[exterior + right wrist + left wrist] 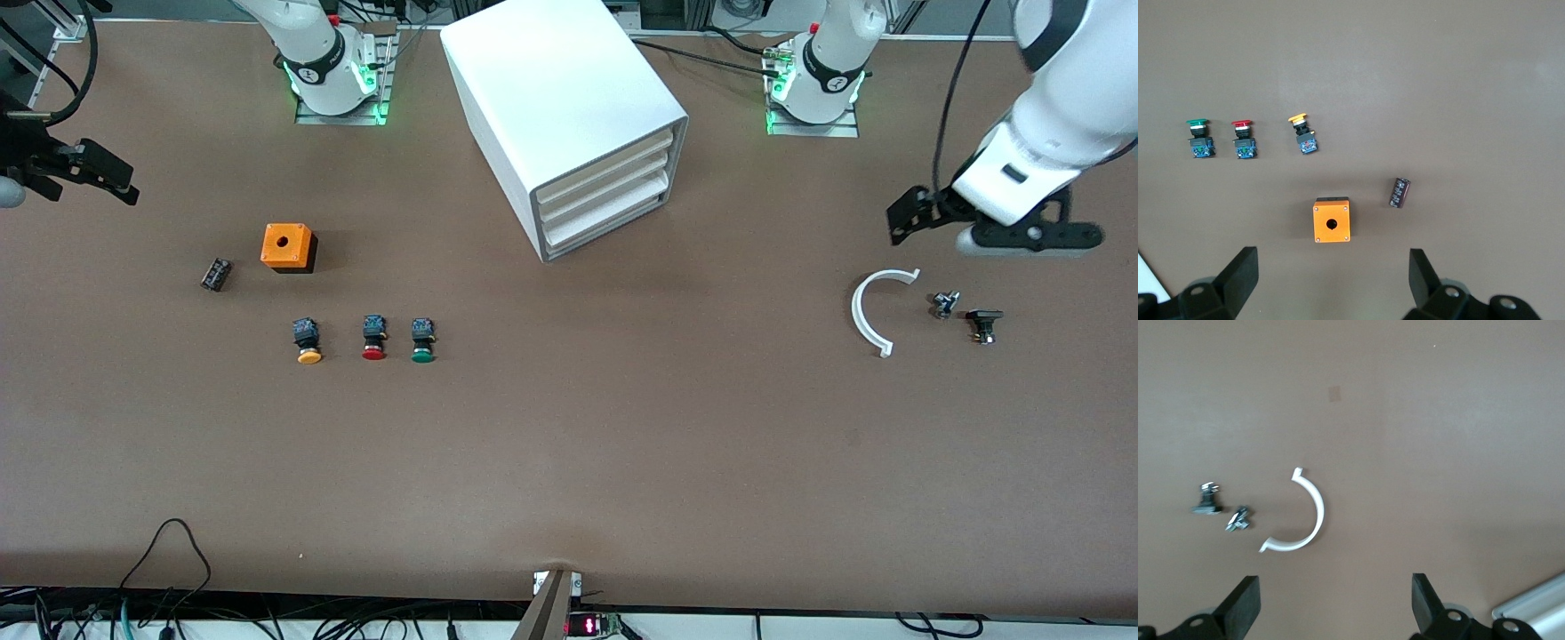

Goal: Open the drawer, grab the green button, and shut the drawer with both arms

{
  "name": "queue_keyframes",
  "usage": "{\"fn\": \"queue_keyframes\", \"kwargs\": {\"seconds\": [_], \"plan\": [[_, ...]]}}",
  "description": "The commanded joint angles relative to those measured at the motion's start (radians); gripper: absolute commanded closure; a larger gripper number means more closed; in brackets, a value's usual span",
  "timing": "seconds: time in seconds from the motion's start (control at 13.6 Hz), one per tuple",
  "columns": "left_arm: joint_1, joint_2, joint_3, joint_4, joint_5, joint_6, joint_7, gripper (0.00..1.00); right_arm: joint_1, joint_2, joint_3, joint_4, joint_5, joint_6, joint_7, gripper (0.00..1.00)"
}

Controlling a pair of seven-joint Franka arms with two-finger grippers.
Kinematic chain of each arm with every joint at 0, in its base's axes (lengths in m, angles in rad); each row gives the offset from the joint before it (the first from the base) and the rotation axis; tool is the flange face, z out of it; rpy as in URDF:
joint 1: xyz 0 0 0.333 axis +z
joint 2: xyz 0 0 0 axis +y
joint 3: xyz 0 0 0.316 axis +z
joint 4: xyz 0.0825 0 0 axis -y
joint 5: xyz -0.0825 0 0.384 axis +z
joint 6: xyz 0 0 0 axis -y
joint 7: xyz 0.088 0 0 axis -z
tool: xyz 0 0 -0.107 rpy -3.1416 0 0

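Note:
The white cabinet (pixel 560 98) stands at the table's middle, near the arm bases. All three of its drawers are pushed in, and the lowest drawer (pixel 606 225) is shut. The green-capped button (pixel 423 341) lies on the table, nearer the front camera than the cabinet and toward the right arm's end. It also shows in the right wrist view (pixel 1199 138). My left gripper (pixel 911 216) is open and empty above the table at the left arm's end, as the left wrist view (pixel 1336 607) shows. My right gripper (pixel 105 173) is open and empty at the right arm's end, as the right wrist view (pixel 1333 283) shows.
A red-capped button (pixel 374 339) and a yellow-capped button (pixel 308 342) lie in a row beside the green one. An orange box (pixel 288 246) and a small black part (pixel 216 274) lie nearby. A white curved clip (pixel 873 313) and two small metal parts (pixel 944 304) (pixel 983 324) lie under the left gripper.

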Motion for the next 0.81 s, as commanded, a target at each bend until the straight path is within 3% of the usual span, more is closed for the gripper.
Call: {"fn": "queue_keyframes", "kwargs": {"seconds": [0.0, 0.29, 0.73], "plan": [[0.027, 0.1, -0.006, 0.142, 0.026, -0.087, 0.029, 0.0, 0.001, 0.009, -0.001, 0.022, 0.013, -0.009, 0.0, 0.0], [0.127, 0.12, -0.006, 0.136, -0.067, -0.061, 0.191, 0.0, 0.001, 0.009, -0.001, 0.022, 0.013, -0.011, 0.002, 0.0], [0.141, 0.131, -0.006, 0.132, -0.072, -0.058, 0.203, 0.0, 0.001, 0.009, -0.001, 0.022, 0.015, -0.008, 0.002, 0.0]]}}
